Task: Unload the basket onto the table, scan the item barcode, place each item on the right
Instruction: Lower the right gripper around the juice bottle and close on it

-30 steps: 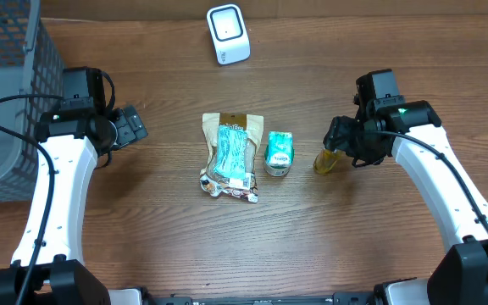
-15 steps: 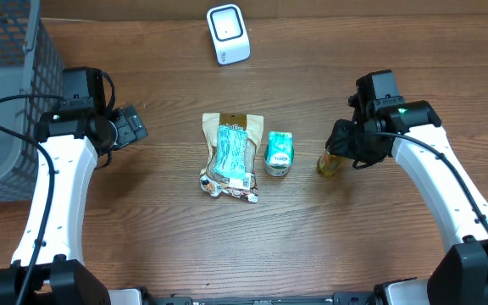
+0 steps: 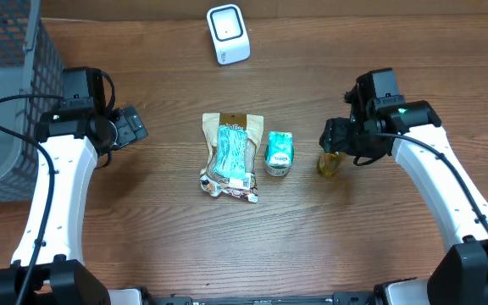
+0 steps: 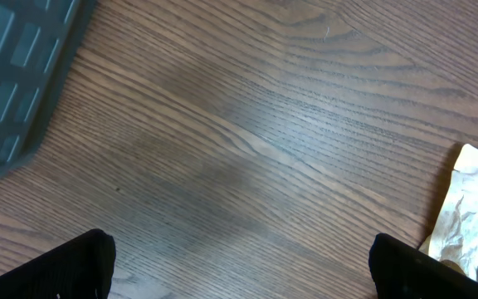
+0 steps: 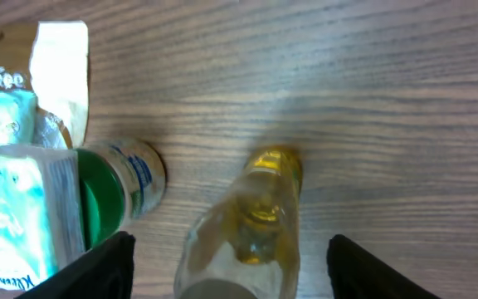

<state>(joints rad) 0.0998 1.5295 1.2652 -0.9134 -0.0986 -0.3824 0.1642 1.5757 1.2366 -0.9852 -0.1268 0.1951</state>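
A dark brown wooden table with a fine, streaky grain fills every view, and little of the room beyond it shows. The task's thing, a small clear bottle with yellow contents, is right of centre, just beside a green-lidded jar; whether it stands straight or leans I cannot tell. The right gripper hangs directly over it, its 2 fingers spread wide to either side of the bottle with bare wood between, so it grips nothing. A tan and teal snack bag lies flat left of the jar. The white scanner sits at the far edge, well apart from the bottle. The left gripper hovers over bare wood with jaws fully apart and empty, near a grey mesh basket in the left corner.
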